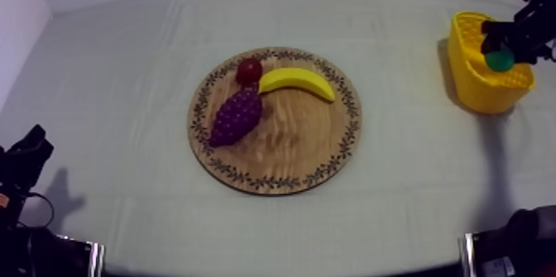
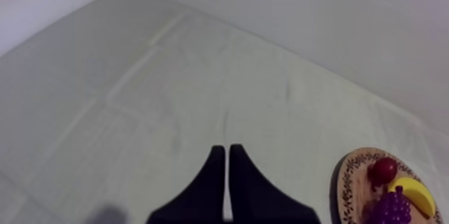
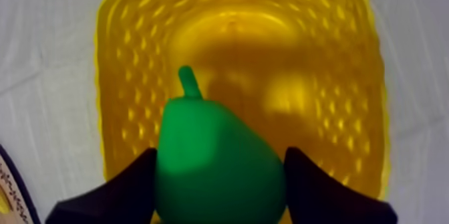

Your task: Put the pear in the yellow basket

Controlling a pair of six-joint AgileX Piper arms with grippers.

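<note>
- Right gripper (image 3: 220, 153) clenched on the pear (image 3: 215, 173), one finger on each flank, stem pointing away.
- Pear held over the yellow basket (image 3: 120, 73) opening, far right of the table.
- Left gripper (image 2: 224, 152) closed on nothing, near left.

The green pear (image 3: 217, 166) hangs over the yellow basket (image 3: 321, 73), well apart from the round wooden board (image 1: 298, 144).

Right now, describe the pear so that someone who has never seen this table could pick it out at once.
Find the yellow basket at the right side of the table; the right gripper hangs over its opening, shut on the pear. It is the one green fruit, with a short stem, and the one fruit off the wooden board.
</note>
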